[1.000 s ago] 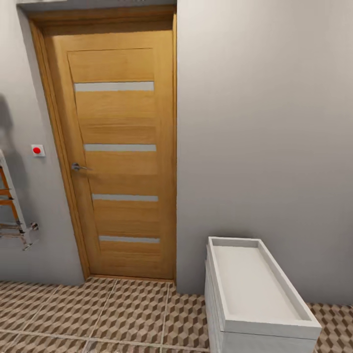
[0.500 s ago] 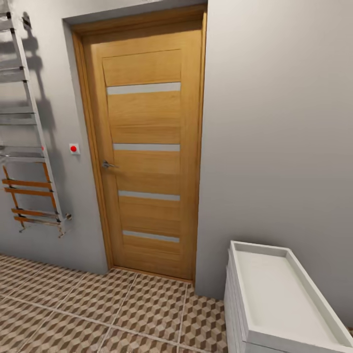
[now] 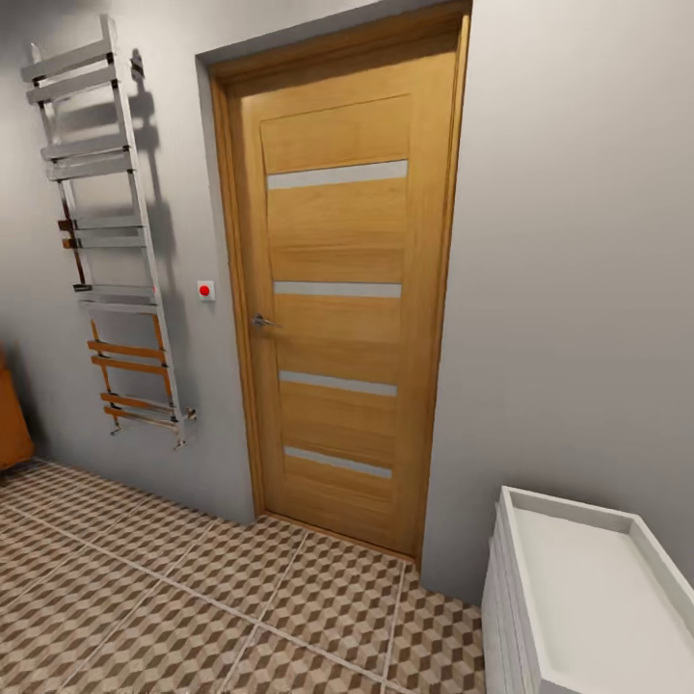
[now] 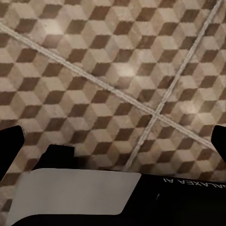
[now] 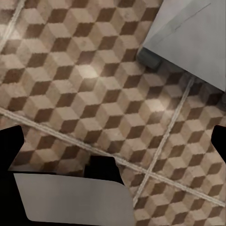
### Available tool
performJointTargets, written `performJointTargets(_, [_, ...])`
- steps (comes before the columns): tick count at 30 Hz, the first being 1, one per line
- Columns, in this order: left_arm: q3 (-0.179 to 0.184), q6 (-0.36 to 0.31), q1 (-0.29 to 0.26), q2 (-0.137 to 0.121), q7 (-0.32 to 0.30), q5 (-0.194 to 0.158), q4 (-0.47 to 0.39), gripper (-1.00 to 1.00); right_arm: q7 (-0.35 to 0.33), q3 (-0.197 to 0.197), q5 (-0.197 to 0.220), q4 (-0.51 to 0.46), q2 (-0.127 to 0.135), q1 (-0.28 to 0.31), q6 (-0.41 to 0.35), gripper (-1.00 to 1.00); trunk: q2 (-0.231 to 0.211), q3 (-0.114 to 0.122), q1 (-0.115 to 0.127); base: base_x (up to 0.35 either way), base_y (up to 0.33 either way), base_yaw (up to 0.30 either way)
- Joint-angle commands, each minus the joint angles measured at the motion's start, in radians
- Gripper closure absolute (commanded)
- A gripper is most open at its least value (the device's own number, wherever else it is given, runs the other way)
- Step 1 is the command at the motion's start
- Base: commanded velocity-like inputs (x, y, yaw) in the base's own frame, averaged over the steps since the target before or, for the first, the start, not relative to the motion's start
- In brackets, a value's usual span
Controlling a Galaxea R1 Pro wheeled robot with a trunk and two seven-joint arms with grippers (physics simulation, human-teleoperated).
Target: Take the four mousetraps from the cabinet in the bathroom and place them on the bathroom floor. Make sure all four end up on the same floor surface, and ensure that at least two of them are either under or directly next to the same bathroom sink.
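Head view, left to right: an orange-brown edge [image 3: 12, 410] at the far left border, too cropped to identify. Next, a chrome ladder-style towel rail [image 3: 111, 241] on the grey wall [image 3: 569, 289], with a few orange-brown rungs low down. Beside it a small white switch with a red button [image 3: 205, 290], just next to the door frame. Then a closed wooden door [image 3: 337, 308] with 4 pale horizontal strips and a metal lever handle [image 3: 262, 321] on its left side. Far right, low corner: a white cabinet with drawers and a raised rim around its flat top, standing against the wall. The bathroom floor [image 3: 193, 598], cube-patterned tiles with pale grout lines, runs across the bottom.

Left wrist view: left gripper [image 4: 113, 141] points down at the tiles, dark fingertips at both edges of the picture, spread wide apart, nothing between them. Right wrist view: right gripper [image 5: 113, 141] likewise spread wide over the tiles, holding nothing; a grey-white block [image 5: 188, 42] sits on the floor at 1 corner, unclear what it is.
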State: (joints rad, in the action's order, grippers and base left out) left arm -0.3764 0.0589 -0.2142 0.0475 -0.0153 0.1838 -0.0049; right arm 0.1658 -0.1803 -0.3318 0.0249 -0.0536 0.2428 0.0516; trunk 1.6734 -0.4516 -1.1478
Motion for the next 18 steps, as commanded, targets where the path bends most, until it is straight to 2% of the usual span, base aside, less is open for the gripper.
performJointTargets(1, [-0.009,0.002,-0.001,0.0,-0.002,0.01,0.0,-1.0,0.005,-0.008,-0.009,0.003,0.0,0.001,0.005,-1.0,0.001,-0.001,0.0,0.0,0.0,0.3])
performJointTargets(18, [-0.009,0.002,-0.001,0.0,-0.002,0.01,0.0,-1.0,0.006,-0.008,-0.009,0.003,0.001,0.001,0.007,-1.0,0.001,-0.001,0.0,0.0,0.0,0.3])
